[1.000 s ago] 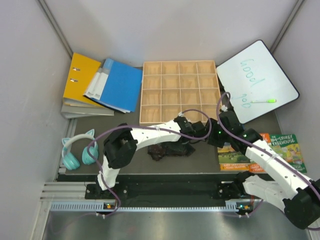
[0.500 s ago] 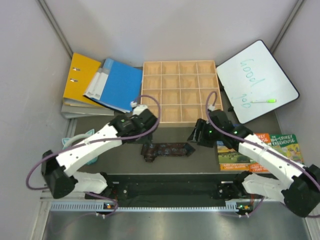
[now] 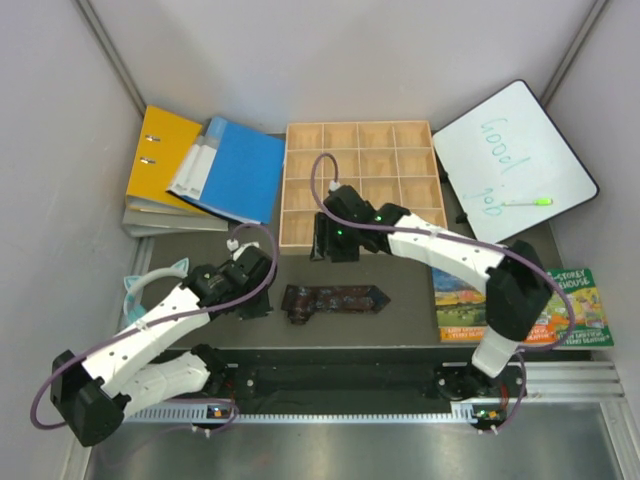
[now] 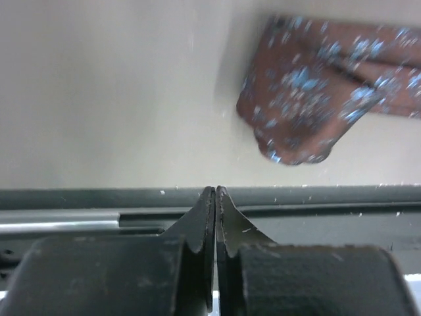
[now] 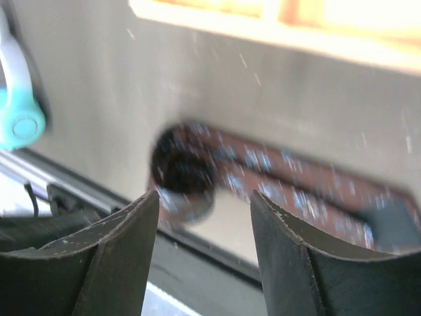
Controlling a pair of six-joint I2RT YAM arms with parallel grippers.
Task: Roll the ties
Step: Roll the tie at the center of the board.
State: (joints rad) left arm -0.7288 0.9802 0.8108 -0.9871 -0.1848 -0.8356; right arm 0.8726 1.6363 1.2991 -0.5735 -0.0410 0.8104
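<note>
Your dark brown speckled fabric necktie lies on the grey counter, its left end rolled. Your left fingers, clenched on nothing, sit just left of it; your right fingers hover released beside the wooden grid tray.

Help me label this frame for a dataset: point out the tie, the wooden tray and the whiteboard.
tie (image 3: 335, 299): top external view, middle of its flat stretch.
wooden tray (image 3: 360, 125): top external view, far rim.
whiteboard (image 3: 540, 150): top external view, bare white face.
</note>
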